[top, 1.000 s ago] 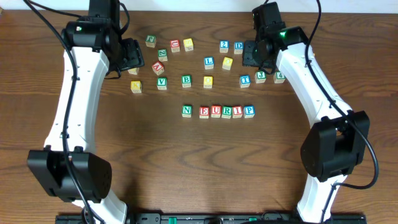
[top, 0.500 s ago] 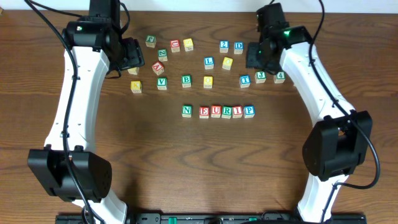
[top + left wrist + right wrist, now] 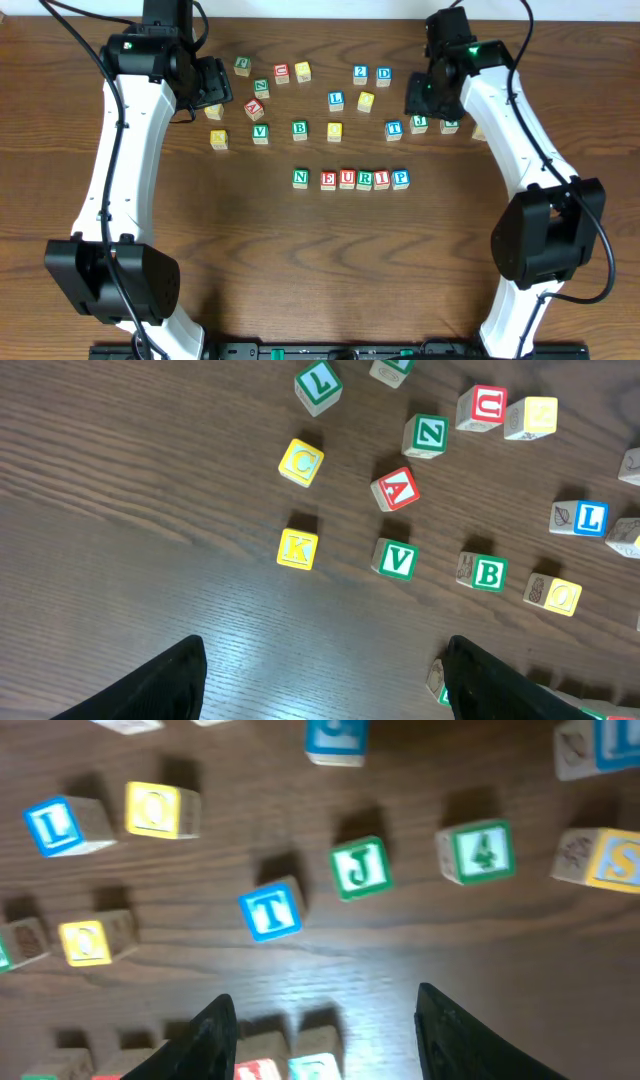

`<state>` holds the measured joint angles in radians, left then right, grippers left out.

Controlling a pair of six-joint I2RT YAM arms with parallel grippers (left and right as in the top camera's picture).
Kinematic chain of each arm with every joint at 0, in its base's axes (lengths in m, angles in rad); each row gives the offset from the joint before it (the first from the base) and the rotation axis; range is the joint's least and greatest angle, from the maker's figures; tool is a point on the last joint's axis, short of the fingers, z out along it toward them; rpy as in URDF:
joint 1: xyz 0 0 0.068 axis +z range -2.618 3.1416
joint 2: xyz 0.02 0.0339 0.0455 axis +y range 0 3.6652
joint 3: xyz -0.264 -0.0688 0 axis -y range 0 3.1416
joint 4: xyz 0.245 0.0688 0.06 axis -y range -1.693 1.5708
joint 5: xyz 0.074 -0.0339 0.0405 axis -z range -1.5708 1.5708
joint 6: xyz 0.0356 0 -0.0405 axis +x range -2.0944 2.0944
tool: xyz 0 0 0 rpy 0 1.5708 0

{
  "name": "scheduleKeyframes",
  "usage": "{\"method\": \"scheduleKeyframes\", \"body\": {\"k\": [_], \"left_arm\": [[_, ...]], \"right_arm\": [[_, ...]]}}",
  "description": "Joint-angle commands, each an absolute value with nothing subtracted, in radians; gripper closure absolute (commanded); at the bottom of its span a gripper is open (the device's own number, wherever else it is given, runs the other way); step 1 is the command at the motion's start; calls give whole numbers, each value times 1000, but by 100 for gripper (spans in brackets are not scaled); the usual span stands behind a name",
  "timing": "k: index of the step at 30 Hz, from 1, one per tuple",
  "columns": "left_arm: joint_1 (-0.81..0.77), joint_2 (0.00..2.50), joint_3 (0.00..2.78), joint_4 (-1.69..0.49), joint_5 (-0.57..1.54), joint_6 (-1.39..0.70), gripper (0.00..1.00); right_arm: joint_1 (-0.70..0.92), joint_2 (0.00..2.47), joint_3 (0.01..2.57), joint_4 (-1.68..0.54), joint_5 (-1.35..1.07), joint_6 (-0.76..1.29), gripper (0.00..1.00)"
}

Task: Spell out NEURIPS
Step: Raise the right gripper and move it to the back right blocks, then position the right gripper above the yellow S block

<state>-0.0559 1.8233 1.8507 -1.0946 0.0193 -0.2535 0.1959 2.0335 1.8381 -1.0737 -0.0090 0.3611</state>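
Overhead: NEURIP cube row (image 3: 347, 179) runs left-right, letters upright; green N (image 3: 300, 178) slightly apart.

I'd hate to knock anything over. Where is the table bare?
The wood in front of the letter row, between left arm and right arm, is bare, as is the spot right of P. Beyond the row, cubes from K to T crowd it.

Wooden table (image 3: 300, 270) — loose letter cubes (image 3: 300, 129), plus seemingly a NEURIP row (image 3: 348, 179).
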Motion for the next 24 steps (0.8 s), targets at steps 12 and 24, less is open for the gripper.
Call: {"method": "scheduleKeyframes", "body": {"k": [12, 24], "left_arm": [[-52, 1829, 1863, -1090, 7, -240, 25], [-52, 1829, 1863, -1089, 7, -240, 13]], "right_arm": [[-38, 2022, 1848, -1147, -19, 283, 48], [-60, 2022, 1848, -1134, -18, 283, 48]]}}
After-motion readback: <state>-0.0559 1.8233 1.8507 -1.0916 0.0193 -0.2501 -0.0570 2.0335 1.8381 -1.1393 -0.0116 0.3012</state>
